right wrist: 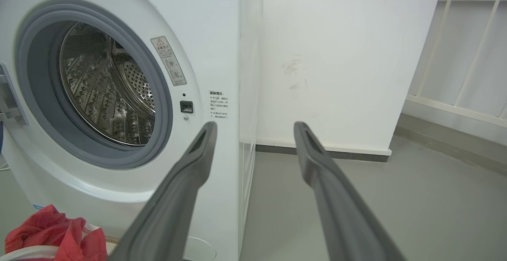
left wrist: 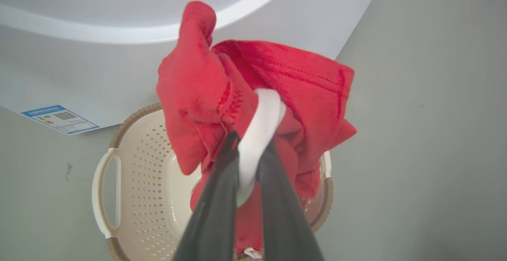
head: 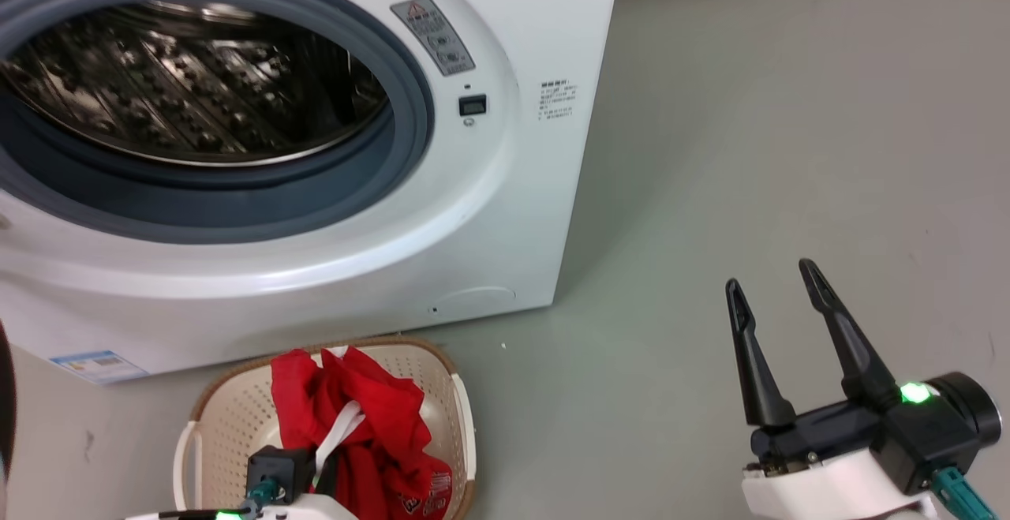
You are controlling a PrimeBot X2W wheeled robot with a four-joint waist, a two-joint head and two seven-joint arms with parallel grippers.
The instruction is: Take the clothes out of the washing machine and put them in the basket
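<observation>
Jersey (left wrist: pixel 190 94) hung into the basket (left wrist: pixel 130 181) at six o'clock from the washer (head: pixel 505 188), clamped in the jaws of the left gripper (left wrist: pixel 251 142), while the right gripper (head: pixel 769 275) at four o'clock held its jaws apart.

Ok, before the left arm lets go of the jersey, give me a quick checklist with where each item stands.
1. Grip: left end effector shut on the red jersey: ok.
2. Position: jersey hangs over the basket, lower folds inside: ok.
3. Remaining load: washing machine drum shows no more clothes in the part in view: ok.
4. Other arm: right end effector open, empty, away from the basket: ok.
5. Whole jersey will land inside the basket: cannot tell.
</observation>
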